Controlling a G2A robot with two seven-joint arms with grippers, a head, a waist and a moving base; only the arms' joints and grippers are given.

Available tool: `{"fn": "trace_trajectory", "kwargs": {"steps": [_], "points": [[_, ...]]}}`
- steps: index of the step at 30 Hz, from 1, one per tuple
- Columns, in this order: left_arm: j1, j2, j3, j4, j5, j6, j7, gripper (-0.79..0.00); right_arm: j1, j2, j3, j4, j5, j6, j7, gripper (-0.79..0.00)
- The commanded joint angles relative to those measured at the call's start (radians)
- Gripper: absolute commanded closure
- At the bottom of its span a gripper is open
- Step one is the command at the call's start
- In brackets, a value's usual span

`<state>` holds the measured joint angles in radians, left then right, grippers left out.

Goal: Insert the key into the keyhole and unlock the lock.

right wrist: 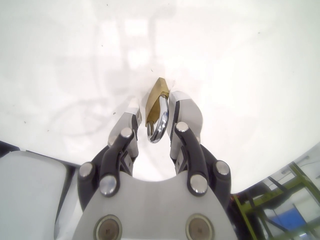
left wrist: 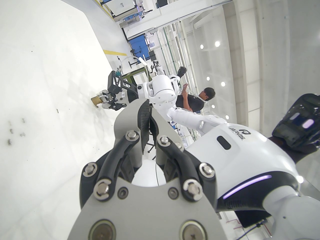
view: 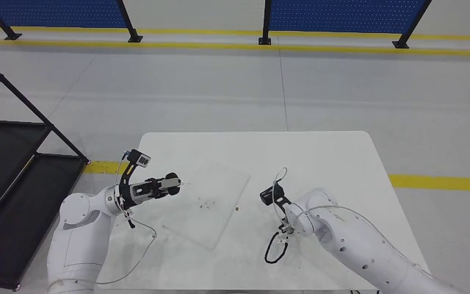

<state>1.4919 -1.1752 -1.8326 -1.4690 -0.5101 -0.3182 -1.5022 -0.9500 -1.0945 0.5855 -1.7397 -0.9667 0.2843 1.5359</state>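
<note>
Brass padlock [right wrist: 156,96] not yet gripped, key [view: 185,181] barely discernible
The right gripper [right wrist: 153,108] closes its fingers on the tilted padlock down at the table [view: 323,154], keyhole hidden; the left gripper [left wrist: 148,111], well apart, pinches shut on a thin sliver, seemingly the key.

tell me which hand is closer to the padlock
Right. The right hand is closing around the padlock; the left hand hangs well apart from it, across the table.

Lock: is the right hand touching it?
Touching. The right wrist view shows the lock standing inside the right hand, with one finger pressed flat against its shackle side.
</note>
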Motion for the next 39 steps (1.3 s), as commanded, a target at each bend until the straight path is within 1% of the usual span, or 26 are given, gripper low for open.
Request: {"fn": "trace_trajectory", "kwargs": {"steps": [1, 2, 3, 7, 10, 13, 16, 17, 18, 20, 23, 26, 29, 32, 35, 39], "points": [[0.000, 0.000, 0.000, 0.000, 0.000, 0.000, 0.000, 0.000, 0.008, 0.000, -0.006, 0.005, 0.008, 0.000, 0.000, -0.132], [0.000, 0.000, 0.000, 0.000, 0.000, 0.000, 0.000, 0.000, 0.012, 0.001, -0.010, 0.007, 0.012, 0.000, 0.000, -0.095], [0.000, 0.000, 0.000, 0.000, 0.000, 0.000, 0.000, 0.000, 0.016, 0.001, -0.013, 0.009, 0.016, 0.000, 0.000, 0.000], [0.000, 0.000, 0.000, 0.000, 0.000, 0.000, 0.000, 0.000, 0.026, 0.002, -0.019, 0.017, 0.036, 0.000, 0.000, 0.000], [0.000, 0.000, 0.000, 0.000, 0.000, 0.000, 0.000, 0.000, 0.026, 0.003, 0.004, 0.009, 0.068, 0.000, 0.000, 0.000], [0.000, 0.000, 0.000, 0.000, 0.000, 0.000, 0.000, 0.000, 0.007, 0.008, 0.061, -0.014, 0.121, 0.021, -0.021, 0.000], [0.000, 0.000, 0.000, 0.000, 0.000, 0.000, 0.000, 0.000, -0.029, 0.016, 0.148, -0.054, 0.241, 0.061, -0.065, 0.000], [0.000, 0.000, 0.000, 0.000, 0.000, 0.000, 0.000, 0.000, -0.045, 0.020, 0.182, -0.054, 0.290, 0.056, -0.091, 0.000], [0.000, 0.000, 0.000, 0.000, 0.000, 0.000, 0.000, 0.000, -0.064, 0.024, 0.217, -0.047, 0.343, 0.038, -0.126, 0.000], [0.000, 0.000, 0.000, 0.000, 0.000, 0.000, 0.000, 0.000, -0.107, 0.031, 0.295, -0.012, 0.480, -0.029, -0.210, 0.000], [0.000, 0.000, 0.000, 0.000, 0.000, 0.000, 0.000, 0.000, -0.165, 0.039, 0.389, 0.055, 0.661, -0.155, -0.307, 0.000], [0.000, 0.000, 0.000, 0.000, 0.000, 0.000, 0.000, 0.000, -0.207, 0.041, 0.454, 0.125, 0.836, -0.283, -0.392, 0.000], [0.000, 0.000, 0.000, 0.000, 0.000, 0.000, 0.000, 0.000, -0.230, 0.037, 0.480, 0.180, 0.974, -0.406, -0.443, 0.000], [0.000, 0.000, 0.000, 0.000, 0.000, 0.000, 0.000, 0.000, -0.231, 0.029, 0.482, 0.243, 1.109, -0.514, -0.455, 0.000], [0.000, 0.000, 0.000, 0.000, 0.000, 0.000, 0.000, 0.000, -0.220, 0.019, 0.475, 0.306, 1.232, -0.582, -0.453, 0.000], [0.000, 0.000, 0.000, 0.000, 0.000, 0.000, 0.000, 0.000, -0.203, 0.008, 0.463, 0.383, 1.345, -0.635, -0.437, 0.000]]}}
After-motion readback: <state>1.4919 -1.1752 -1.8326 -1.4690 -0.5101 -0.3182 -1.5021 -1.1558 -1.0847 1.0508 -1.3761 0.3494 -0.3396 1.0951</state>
